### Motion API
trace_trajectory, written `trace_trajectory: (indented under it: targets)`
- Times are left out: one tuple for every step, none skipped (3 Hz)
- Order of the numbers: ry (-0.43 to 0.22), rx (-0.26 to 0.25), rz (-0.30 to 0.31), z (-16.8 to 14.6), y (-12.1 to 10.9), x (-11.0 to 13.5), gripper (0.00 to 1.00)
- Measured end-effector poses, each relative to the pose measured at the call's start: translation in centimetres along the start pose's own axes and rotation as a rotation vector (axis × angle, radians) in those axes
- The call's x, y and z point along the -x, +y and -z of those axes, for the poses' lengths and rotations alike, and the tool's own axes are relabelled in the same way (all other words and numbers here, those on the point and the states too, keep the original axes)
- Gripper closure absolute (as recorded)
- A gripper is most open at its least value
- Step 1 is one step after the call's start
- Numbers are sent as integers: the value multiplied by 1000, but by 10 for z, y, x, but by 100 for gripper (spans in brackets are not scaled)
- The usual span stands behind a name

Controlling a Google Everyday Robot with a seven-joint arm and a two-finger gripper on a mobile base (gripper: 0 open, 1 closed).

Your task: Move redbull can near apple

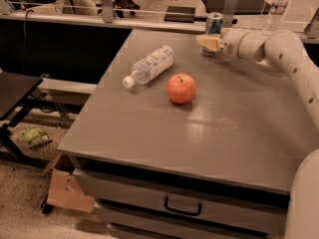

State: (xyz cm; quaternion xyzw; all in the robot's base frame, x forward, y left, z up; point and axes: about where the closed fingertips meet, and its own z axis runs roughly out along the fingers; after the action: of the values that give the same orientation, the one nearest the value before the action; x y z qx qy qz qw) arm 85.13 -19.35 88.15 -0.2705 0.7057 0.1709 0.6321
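The redbull can [214, 22] stands upright near the back edge of the grey table [239, 133], silver and blue. My gripper [208, 42] reaches in from the right on the white arm [279, 49] and sits right at the front of the can, covering its middle. The orange-red apple [181, 88] rests on the table's middle, well in front of and slightly left of the can.
A clear plastic water bottle [149, 64] lies on its side left of the apple. Another bottle [277, 5] stands upright behind the table at the far right. A black stand [15, 88] and a cardboard box [65, 190] are on the floor to the left.
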Motion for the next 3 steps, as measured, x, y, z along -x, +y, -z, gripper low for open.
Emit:
trace_trajectory:
  targets:
    - [9,31,-4,13,0,12,73]
    - [32,110,-47,39,19,27,96]
    - [50,304,-118,83,73,31,100]
